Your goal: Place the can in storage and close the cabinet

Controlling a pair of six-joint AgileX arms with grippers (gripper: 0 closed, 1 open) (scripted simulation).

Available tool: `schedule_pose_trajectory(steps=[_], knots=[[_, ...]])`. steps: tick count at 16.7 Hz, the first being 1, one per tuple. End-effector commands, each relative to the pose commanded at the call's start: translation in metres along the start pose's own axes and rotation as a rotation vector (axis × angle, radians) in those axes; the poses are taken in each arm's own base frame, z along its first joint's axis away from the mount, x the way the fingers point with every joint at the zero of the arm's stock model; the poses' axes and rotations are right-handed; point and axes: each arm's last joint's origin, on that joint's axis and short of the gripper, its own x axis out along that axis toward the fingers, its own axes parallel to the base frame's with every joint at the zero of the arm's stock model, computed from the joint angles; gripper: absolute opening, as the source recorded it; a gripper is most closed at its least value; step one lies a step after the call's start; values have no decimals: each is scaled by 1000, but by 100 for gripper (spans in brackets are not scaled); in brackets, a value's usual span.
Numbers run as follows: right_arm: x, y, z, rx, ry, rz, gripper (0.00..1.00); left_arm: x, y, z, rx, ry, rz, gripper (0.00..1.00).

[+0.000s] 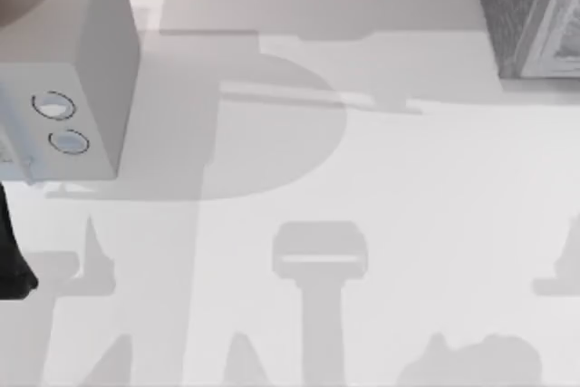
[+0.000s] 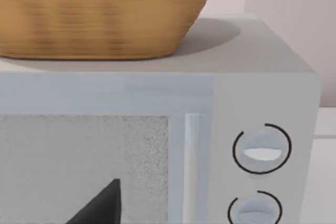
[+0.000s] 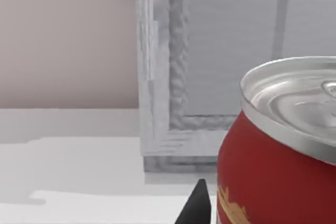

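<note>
The can (image 3: 273,171), red with a gold band and a silver top, stands very close in the right wrist view. My right gripper (image 3: 210,208) is shut on it, and one dark fingertip (image 3: 197,208) shows against its side. Behind the can rises the grey cabinet (image 3: 173,77) with a framed front panel. The same cabinet (image 1: 535,15) sits at the table's far right corner in the top view. My left arm (image 1: 11,251) stays at the left edge, with my left gripper (image 2: 105,208) facing the microwave's door.
A grey microwave (image 1: 82,88) with two round knobs (image 2: 261,150) stands at the far left. A wicker basket (image 2: 100,14) sits on top of it. The white table (image 1: 317,178) stretches between microwave and cabinet, crossed by arm shadows.
</note>
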Motion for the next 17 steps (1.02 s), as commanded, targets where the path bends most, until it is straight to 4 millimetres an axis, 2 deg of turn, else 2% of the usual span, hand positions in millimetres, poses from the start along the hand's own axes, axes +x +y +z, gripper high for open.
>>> schedule_pose_trajectory(steps=[3, 9, 13, 17], knots=[[-3, -2, 24, -5, -48, -40, 0, 0, 0, 0, 0, 0, 0, 100], [-4, 1, 100, -13, -93, -39, 0, 0, 0, 0, 0, 0, 0, 100], [8, 6, 147, -8, -52, -5, 0, 0, 0, 0, 0, 0, 0, 100], [32, 12, 187, 1, 16, 12, 0, 0, 0, 0, 0, 0, 0, 100]])
